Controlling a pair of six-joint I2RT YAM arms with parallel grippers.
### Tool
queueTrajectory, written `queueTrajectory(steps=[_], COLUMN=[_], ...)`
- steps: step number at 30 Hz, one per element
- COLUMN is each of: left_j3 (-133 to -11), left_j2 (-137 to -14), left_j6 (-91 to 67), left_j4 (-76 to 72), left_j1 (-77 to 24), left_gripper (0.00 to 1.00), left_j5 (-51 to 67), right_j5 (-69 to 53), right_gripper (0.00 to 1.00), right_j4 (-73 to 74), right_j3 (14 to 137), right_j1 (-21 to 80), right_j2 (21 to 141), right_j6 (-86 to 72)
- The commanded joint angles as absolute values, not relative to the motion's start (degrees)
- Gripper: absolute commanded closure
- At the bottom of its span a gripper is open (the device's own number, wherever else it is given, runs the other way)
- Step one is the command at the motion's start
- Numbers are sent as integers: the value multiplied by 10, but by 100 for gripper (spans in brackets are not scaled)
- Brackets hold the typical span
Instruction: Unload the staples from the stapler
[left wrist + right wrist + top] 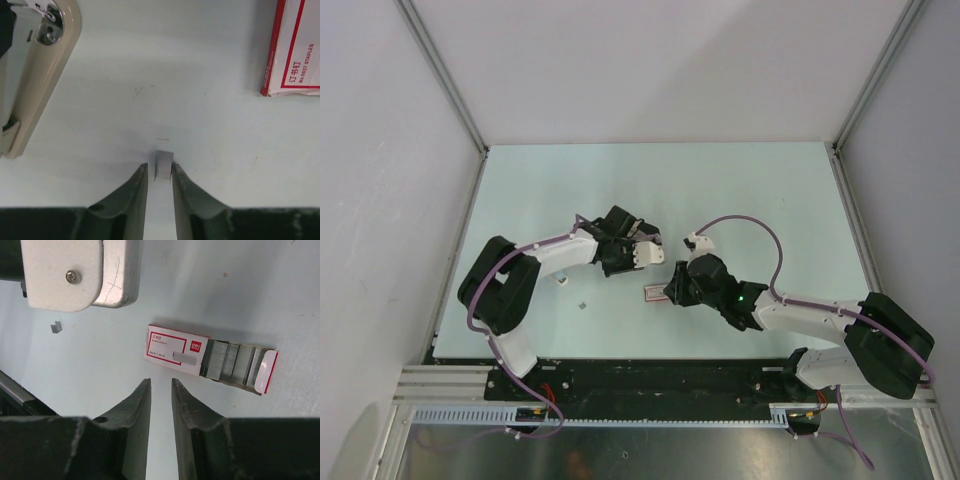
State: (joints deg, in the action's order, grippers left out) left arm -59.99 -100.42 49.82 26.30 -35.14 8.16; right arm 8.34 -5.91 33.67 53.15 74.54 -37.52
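Stapler (35,75) lying apart from your left gripper (159,169), jaws flanking staple clip (163,164); clamped or not, cannot tell. Right gripper (161,382) hovering slightly apart, empty. You're risking clip slipping out.

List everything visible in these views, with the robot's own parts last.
stapler: one, beige with chrome, on the table, upper left of the left wrist view.
staple box: one, white and red, on the table, drawer pulled out showing grey staples.
loose staple pieces: two, grey; one on the table left of the box, the other low centre in the left wrist view.
table: one, pale blue-green.
left gripper: one, dark fingers narrowly apart, staple piece at their tips; hold unclear.
right gripper: one, dark fingers narrowly apart, empty.
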Motion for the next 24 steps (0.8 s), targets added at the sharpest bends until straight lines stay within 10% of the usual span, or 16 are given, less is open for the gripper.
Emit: queueTrajectory(steps=[1,24], left_j3=[-590,-620], left_j2=[-1003,-1014], left_j6=[513,480], left_j4=[270,285], left_j1=[-354,-361], left_gripper=[72,56], left_j5=[66,93], right_j5=[92,96], right_gripper=[73,74], right_j4=[-81,-84], right_j3=[336,331], right_j1=[529,533], right_j2=[729,720], right_j6=[-378,-381])
